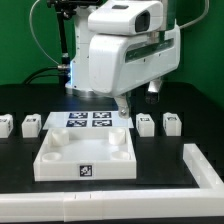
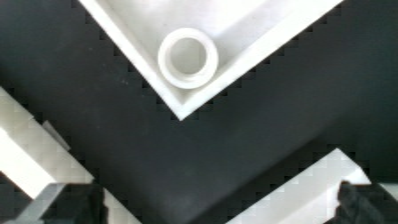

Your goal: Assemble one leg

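Observation:
Several small white legs with tags stand on the black table in the exterior view: two at the left (image 1: 5, 124) (image 1: 31, 125) and two at the right (image 1: 146, 124) (image 1: 171, 123). The large white square panel (image 1: 60, 166) lies in front of the middle. My gripper (image 1: 125, 108) hangs just behind the panel's far right corner, left of the nearest right leg (image 1: 146, 124). In the wrist view the gripper (image 2: 210, 210) is open and empty, its dark fingers (image 2: 63, 205) wide apart over black table. A panel corner with a round socket (image 2: 189, 55) shows there. No leg shows in the wrist view.
The marker board (image 1: 88, 120) lies behind the panel, under the arm. A white L-shaped wall (image 1: 205, 165) runs along the exterior view's right and front edge. White strips (image 2: 302, 185) cross the wrist view near the fingers; I cannot tell what they belong to.

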### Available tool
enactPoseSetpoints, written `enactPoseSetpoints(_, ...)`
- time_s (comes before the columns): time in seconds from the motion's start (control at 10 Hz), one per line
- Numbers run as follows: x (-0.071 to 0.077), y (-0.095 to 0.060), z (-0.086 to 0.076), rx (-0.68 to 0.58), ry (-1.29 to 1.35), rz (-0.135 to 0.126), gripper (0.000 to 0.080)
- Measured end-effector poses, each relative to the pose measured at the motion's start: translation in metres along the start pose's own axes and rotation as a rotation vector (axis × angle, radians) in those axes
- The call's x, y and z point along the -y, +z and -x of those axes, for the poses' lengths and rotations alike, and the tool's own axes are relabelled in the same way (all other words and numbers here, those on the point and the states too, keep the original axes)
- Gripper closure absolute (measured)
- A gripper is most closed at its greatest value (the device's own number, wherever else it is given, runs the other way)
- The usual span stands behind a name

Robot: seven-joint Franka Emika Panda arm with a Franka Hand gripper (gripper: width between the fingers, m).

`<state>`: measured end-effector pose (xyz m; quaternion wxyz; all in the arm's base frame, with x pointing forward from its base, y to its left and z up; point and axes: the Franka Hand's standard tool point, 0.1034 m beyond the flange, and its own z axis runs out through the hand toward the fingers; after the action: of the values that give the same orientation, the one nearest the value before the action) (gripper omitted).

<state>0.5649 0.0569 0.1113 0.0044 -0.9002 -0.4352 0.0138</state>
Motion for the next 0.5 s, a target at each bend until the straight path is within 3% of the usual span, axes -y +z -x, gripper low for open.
enactPoseSetpoints(0.3,0.002,0.002,0.004,0.0,-0.061,0.001,0.015)
enactPoseSetpoints(0.4,0.015,0.009,0.026,-0.007,-0.097,0.012,0.015)
enactPoseSetpoints(0.5,0.03,0.017,0.057,0.009,-0.183,0.0,0.015)
